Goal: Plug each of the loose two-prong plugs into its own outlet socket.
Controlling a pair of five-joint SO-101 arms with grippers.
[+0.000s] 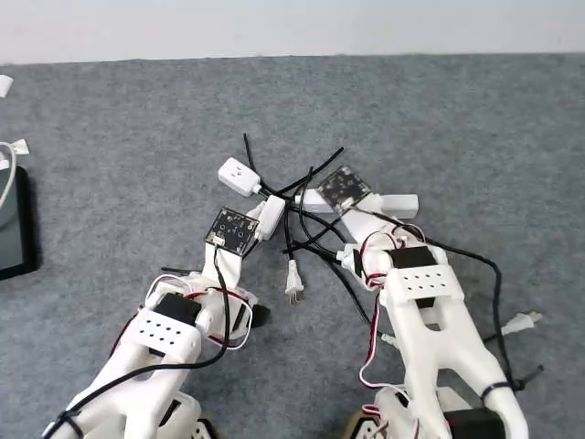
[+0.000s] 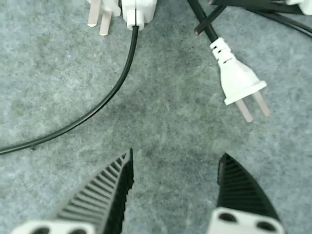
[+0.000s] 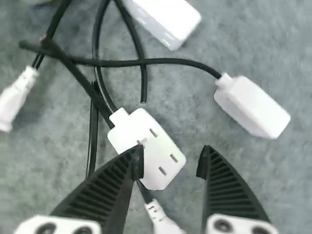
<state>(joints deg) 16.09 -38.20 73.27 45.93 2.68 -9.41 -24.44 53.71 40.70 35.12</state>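
From above, the grey table (image 1: 110, 119) is carrying a tangle of black cords (image 1: 311, 233) with white outlet sockets lying among them. The first outlet socket (image 1: 239, 176) is lying at the far side of the tangle, the second outlet socket (image 1: 271, 218) just ahead of the left arm (image 1: 169, 329), and the third outlet socket (image 1: 399, 203) just ahead of the right arm (image 1: 425, 302). A loose two-prong plug (image 1: 293, 282) is lying between the two arms with its prongs bare. An outer plug (image 1: 521, 321) is lying well apart, beyond the right arm, also unconnected. In the left wrist view, the left gripper (image 2: 175, 168) is hovering partly open over bare table and gripping nothing. A nearby plug (image 2: 239, 80) is lying ahead of the jaws, both prongs exposed, touching neither finger. In the right wrist view, the right gripper (image 3: 171, 157) is spread open with nothing clamped. One finger is overlapping the edge of a multi-slot socket (image 3: 151, 141); whether it is touching cannot be told. The slots facing up on that socket are showing empty. A side socket (image 3: 251, 105) and a farther socket (image 3: 163, 17) are lying beyond it, neither with a plug visibly seated. As a judgement, the task is standing at its beginning: no plug appears inserted, no plug is in a gripper, and every pick-up and insertion is remaining to be done.
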